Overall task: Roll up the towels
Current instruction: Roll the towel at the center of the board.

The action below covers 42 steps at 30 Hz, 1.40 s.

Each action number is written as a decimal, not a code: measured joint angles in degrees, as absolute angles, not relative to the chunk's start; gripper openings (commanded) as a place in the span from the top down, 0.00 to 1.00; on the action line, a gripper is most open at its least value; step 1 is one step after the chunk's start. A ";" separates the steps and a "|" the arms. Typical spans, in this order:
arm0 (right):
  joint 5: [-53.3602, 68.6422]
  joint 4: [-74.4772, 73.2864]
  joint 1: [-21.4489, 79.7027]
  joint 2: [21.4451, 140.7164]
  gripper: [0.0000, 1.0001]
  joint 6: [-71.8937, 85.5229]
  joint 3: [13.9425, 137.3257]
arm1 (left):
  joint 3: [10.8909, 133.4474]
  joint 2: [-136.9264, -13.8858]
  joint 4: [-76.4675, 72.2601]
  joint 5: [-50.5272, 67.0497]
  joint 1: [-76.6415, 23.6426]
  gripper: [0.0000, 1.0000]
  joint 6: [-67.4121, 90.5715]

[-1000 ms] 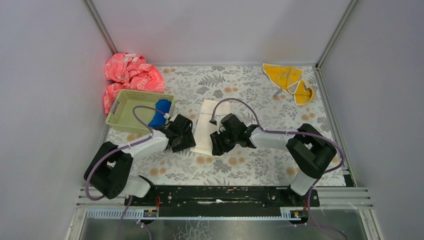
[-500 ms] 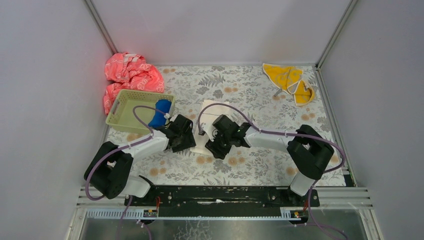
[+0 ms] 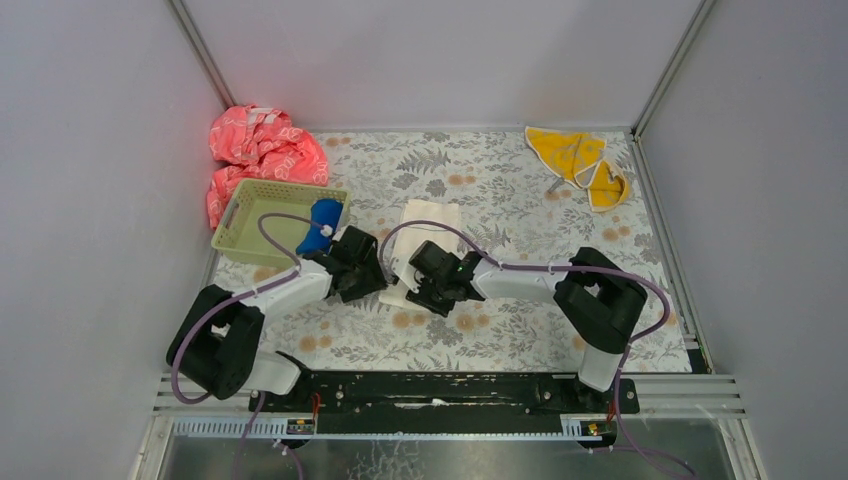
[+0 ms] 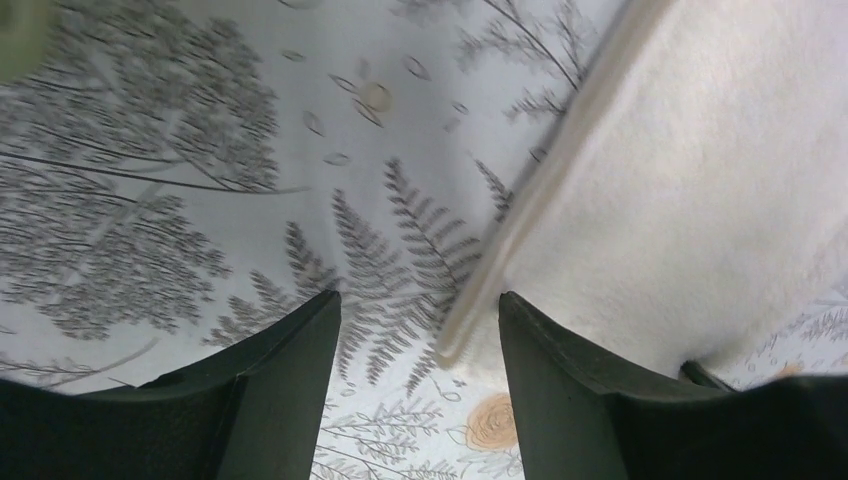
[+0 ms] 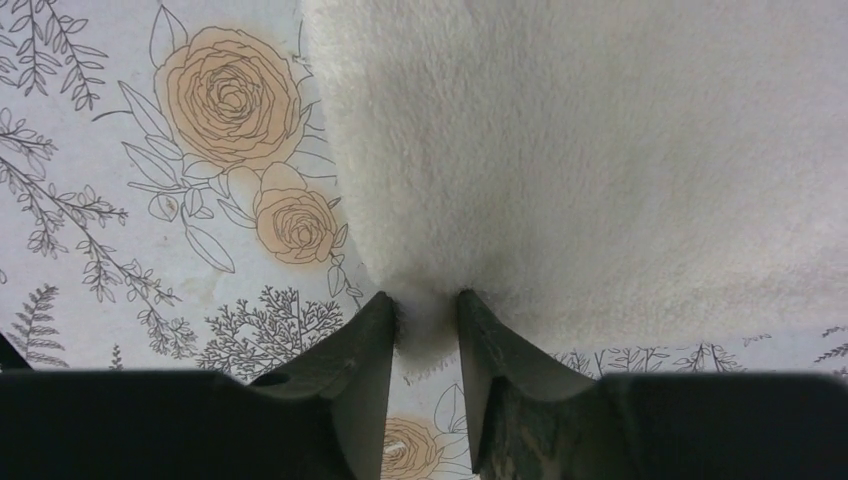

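The cream-white towel [image 3: 428,232] lies lengthwise on the floral table. My right gripper [image 3: 420,288] is closing on the towel's near edge; the wrist view shows the pile [image 5: 600,150] pinched between the fingertips [image 5: 425,308]. My left gripper [image 3: 374,278] is open at the towel's near left corner, with the folded edge [image 4: 520,230] reaching between the fingers [image 4: 420,312] but not gripped. The royal blue towel [image 3: 320,226] sits at the basket's right end. The yellow-orange towel [image 3: 582,160] lies crumpled at the far right.
A pale green basket [image 3: 262,218] stands at the left, close behind my left arm. A pink-red patterned cloth [image 3: 258,152] is heaped in the far left corner. Metal frame posts and grey walls bound the table.
My right gripper has turned at the cream towel's near edge and is closing on it. My left gripper has stayed at the towel's near left corner.
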<state>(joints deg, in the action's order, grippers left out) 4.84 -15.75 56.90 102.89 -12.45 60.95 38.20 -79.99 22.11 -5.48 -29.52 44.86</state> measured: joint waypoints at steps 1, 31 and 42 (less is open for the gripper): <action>3.92 -15.55 57.14 102.89 0.74 -12.45 60.95 | 37.95 -79.70 21.80 -5.13 -28.53 0.40 44.73; 33.80 0.51 47.81 108.09 1.00 21.56 57.98 | 31.75 -66.30 23.86 -0.73 -25.61 0.31 51.77; 35.59 2.09 47.59 108.81 0.92 24.95 57.82 | 33.04 -74.17 21.43 -2.26 -26.96 0.82 52.25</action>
<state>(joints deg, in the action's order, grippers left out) 35.59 2.09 47.59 108.81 24.95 57.82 33.04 -74.17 21.43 -2.26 -26.96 52.25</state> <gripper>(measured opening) 0.056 0.377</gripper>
